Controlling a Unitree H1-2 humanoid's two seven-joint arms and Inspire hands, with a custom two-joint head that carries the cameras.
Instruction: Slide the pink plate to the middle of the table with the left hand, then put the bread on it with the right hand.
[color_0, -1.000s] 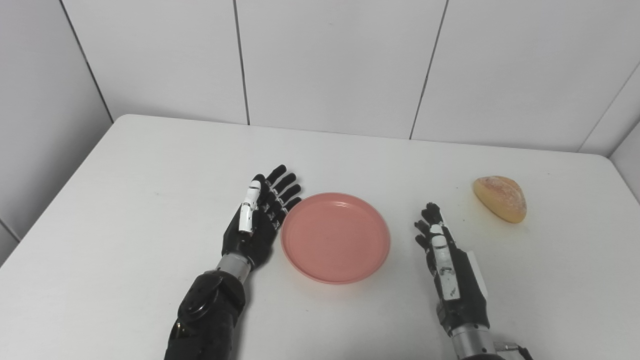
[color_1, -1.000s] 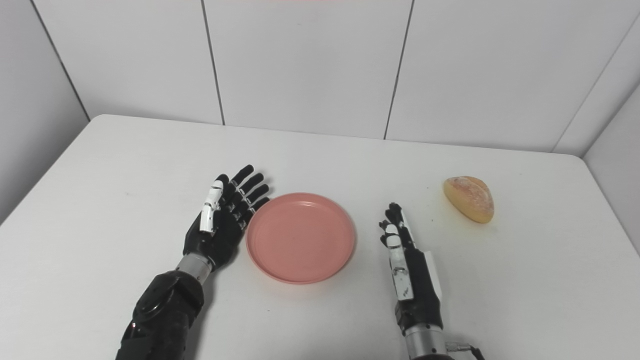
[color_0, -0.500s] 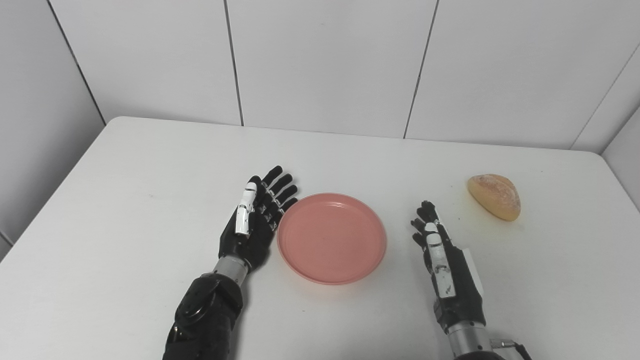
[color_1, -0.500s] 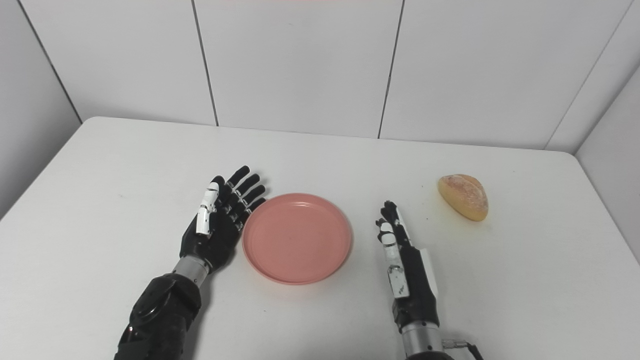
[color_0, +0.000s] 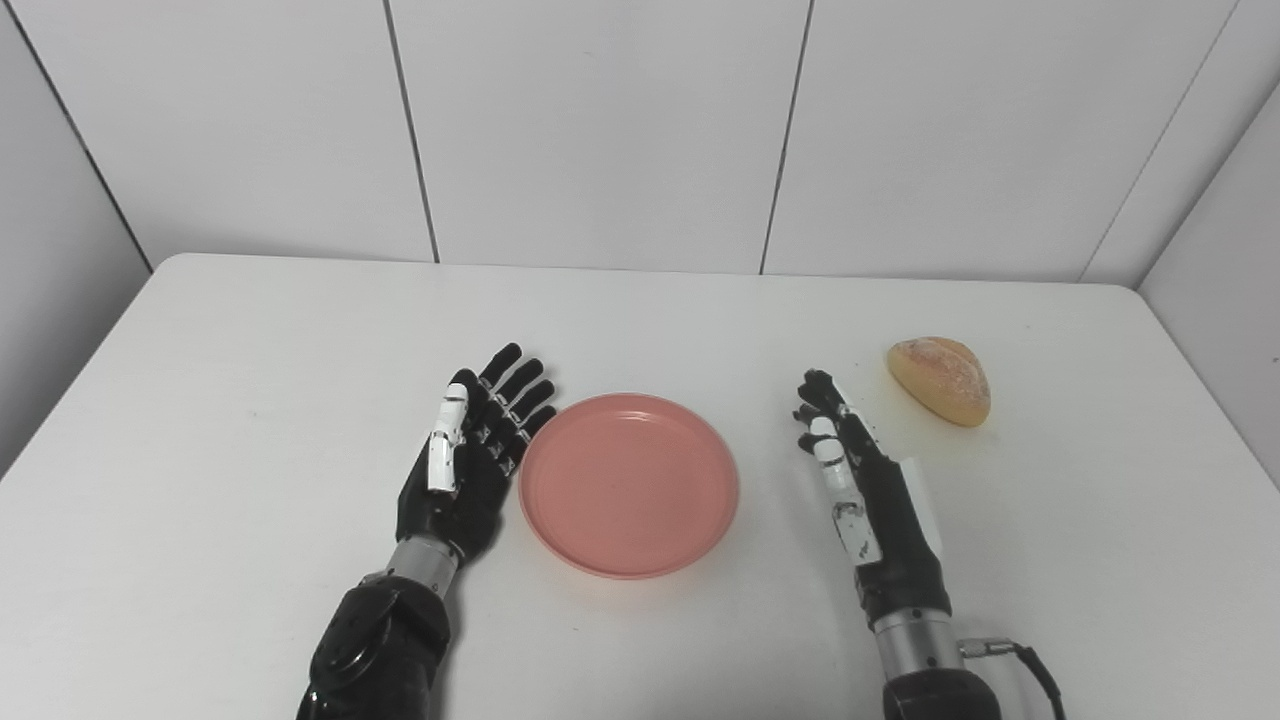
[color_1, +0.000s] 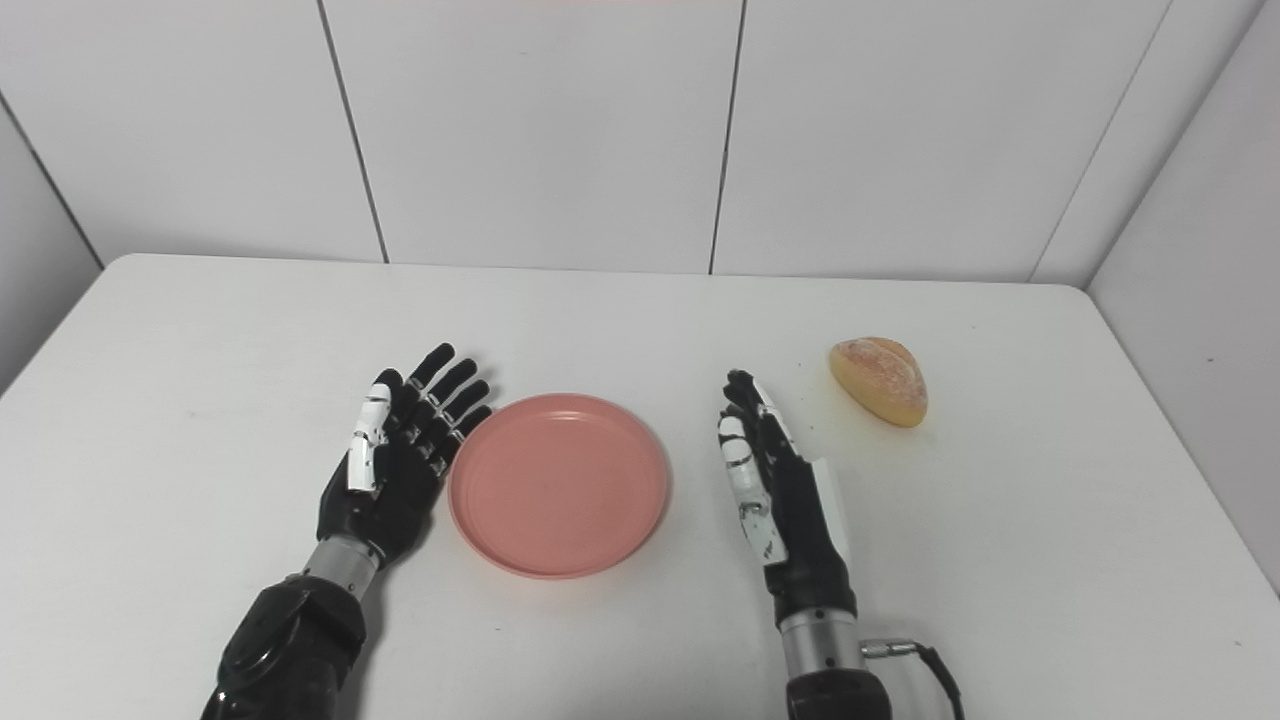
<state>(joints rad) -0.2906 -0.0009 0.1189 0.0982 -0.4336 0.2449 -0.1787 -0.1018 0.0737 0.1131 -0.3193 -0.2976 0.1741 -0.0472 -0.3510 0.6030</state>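
A round pink plate (color_0: 629, 484) lies flat near the middle of the white table (color_0: 250, 330). My left hand (color_0: 470, 450) stands open on its edge right against the plate's left rim, fingers straight and pointing away. My right hand (color_0: 865, 490) is open too, palm turned inward, a hand's width to the right of the plate and holding nothing. A golden bread roll (color_0: 940, 379) rests on the table at the right, beyond and to the right of my right hand's fingertips, apart from them.
White panelled walls close off the table at the back and on both sides. The table's right edge (color_1: 1150, 400) runs well clear of the bread. A cable (color_0: 1035, 670) trails from my right wrist.
The camera has swung to the right, so the whole scene has shifted left. My right hand has reached a little farther forward toward the bread. The left hand stays against the plate's rim.
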